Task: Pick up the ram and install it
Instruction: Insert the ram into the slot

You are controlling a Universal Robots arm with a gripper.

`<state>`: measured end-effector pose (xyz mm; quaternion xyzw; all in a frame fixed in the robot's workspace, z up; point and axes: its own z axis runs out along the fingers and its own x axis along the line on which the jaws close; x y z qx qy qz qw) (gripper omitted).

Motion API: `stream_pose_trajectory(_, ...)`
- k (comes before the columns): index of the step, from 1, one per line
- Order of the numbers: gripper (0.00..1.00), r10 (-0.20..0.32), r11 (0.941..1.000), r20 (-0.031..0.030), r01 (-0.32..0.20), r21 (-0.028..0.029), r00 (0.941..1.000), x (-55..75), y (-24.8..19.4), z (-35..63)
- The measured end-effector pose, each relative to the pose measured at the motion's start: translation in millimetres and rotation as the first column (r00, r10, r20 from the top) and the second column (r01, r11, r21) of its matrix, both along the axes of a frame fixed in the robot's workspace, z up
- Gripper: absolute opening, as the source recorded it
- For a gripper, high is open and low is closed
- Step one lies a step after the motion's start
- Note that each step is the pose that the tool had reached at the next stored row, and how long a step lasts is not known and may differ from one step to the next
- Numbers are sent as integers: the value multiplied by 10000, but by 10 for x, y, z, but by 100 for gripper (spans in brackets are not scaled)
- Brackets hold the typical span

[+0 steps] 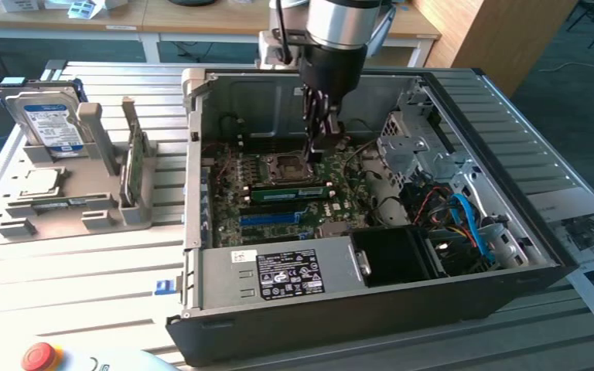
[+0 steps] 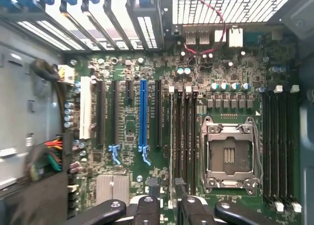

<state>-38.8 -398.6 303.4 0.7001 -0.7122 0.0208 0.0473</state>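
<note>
Ram (image 1: 287,193), a long narrow green circuit-board stick, lies in a memory slot on the motherboard inside the open black computer case (image 1: 380,309), seen from the exterior view, just under the gripper (image 1: 321,151). The wrist view adds the jaws standing apart and empty above the black slots beside the silver processor socket (image 2: 230,154). A grey rack (image 1: 70,216) outside holds a blue-labelled silver hard drive (image 1: 52,124).

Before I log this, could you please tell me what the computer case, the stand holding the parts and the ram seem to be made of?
The computer case: probably painted sheet metal outside, bare grey steel inside, with folded edges.
The stand: matte grey, likely moulded or printed plastic, judging by its blocky slots.
The ram: green circuit board, seemingly glossy laminate, lying seated in the motherboard.
</note>
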Motion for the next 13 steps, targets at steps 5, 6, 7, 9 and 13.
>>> stream_pose_trajectory(5,25,0,9999,0,0,-130,10000,0,0,164)
stream_pose_trajectory(6,25,0,9999,-1,0,-161,10000,0,0,196)
stream_pose_trajectory(7,25,0,9998,-1,0,-192,10000,0,0,224)
stream_pose_trajectory(9,25,0,9997,-1,0,-251,10000,0,0,275)
stream_pose_trajectory(13,25,0,9993,-1,0,-363,10000,0,0,361)
